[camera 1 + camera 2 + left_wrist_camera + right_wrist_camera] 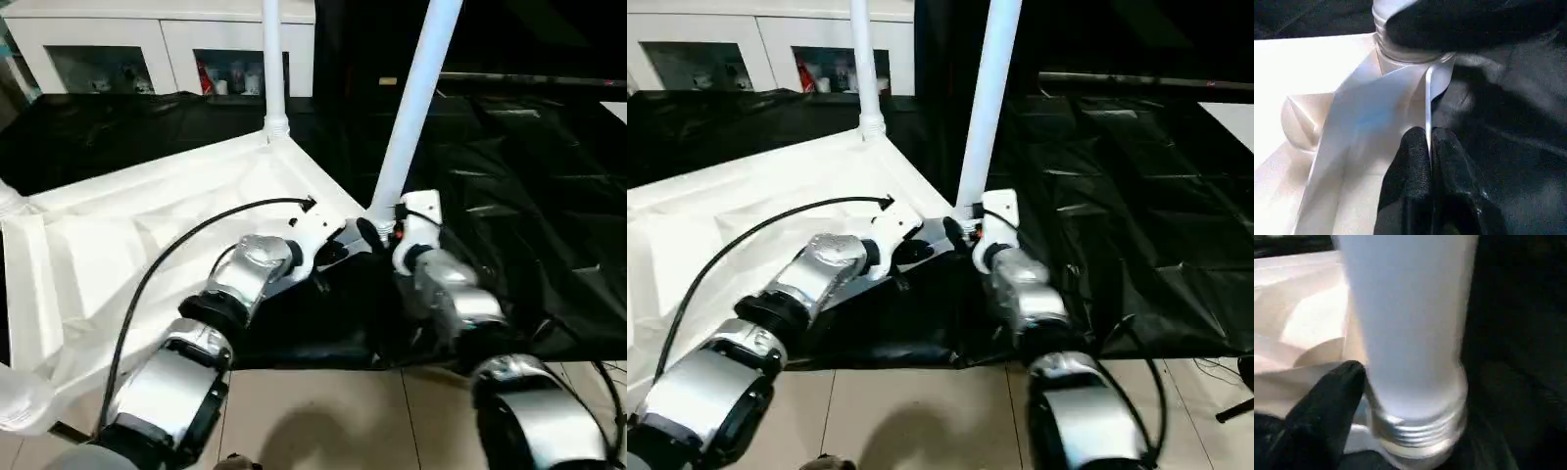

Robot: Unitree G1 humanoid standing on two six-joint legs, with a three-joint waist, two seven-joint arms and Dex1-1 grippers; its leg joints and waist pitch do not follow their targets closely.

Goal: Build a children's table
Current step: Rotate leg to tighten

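Our left tool point(1429, 147) pinches the rim of the white ribbed plastic tabletop point(147, 225), upside down on black sheeting point(509, 176). Our right tool point(377, 233) stands apart around the white tubular leg point(416, 98) at its corner socket; half-threaded, the tilted leg may topple.

A workspace floored in pale tile and draped in black sheeting, with a white cabinet at the back.

A wrinkled, glossy black plastic sheet point(529, 166) covers most of the ground, catching soft highlights along its creases; its near edge lies over beige floor tiles point(333, 416) with thin grout lines. Against the far side stands a low white glass-door cabinet point(157, 44), small colourful items dimly visible behind its panes. To its right the background falls into darkness.
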